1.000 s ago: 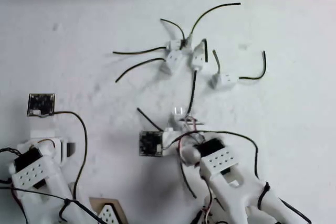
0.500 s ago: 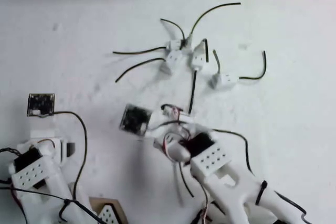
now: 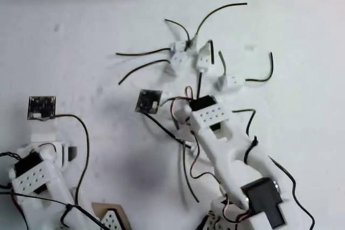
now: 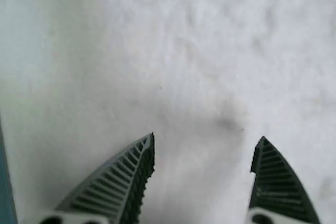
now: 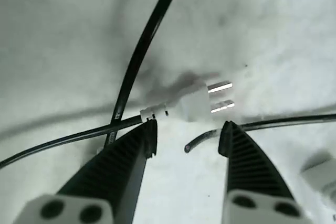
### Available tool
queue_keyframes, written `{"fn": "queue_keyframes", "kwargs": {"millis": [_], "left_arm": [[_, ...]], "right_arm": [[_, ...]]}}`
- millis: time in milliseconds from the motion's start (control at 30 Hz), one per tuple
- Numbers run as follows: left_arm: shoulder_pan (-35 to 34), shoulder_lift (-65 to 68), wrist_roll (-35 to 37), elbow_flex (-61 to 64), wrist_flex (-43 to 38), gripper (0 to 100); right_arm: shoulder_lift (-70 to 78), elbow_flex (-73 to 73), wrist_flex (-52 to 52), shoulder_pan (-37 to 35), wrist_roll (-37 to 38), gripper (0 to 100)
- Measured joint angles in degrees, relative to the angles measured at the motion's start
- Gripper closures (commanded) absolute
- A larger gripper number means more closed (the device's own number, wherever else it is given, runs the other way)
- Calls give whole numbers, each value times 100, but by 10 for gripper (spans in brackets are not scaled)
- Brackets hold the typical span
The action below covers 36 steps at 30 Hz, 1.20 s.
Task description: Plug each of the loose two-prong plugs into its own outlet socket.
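right arm point(image 3: 215, 133) is advanced to frame centre | right gripper point(image 5: 189, 129) jaws are held wide before two-prong plug point(image 5: 191, 103), not yet grasped | left gripper point(image 4: 205, 145) jaws wide

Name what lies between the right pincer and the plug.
In the right wrist view, only a loose black cable end crosses the bare table between the right pincer and the plug.

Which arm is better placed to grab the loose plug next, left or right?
Right. The right arm holds open jaws just short of the two-prong plug on the table. The left arm points open jaws at bare table.
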Motion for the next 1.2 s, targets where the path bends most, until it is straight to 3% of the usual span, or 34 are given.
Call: {"fn": "queue_keyframes", "kwargs": {"millis": [300, 667, 1033, 1200], "left_arm": [[0, 0, 0, 0, 0, 703], [0, 0, 0, 0, 0, 703], [0, 0, 0, 0, 0, 703], [0, 0, 0, 0, 0, 703]], "right_arm": [[97, 185, -484, 9, 976, 804], [97, 211, -237, 316, 1679, 804], [97, 941, -1697, -422, 1653, 804], [97, 949, -1758, -791, 914, 804]]}}
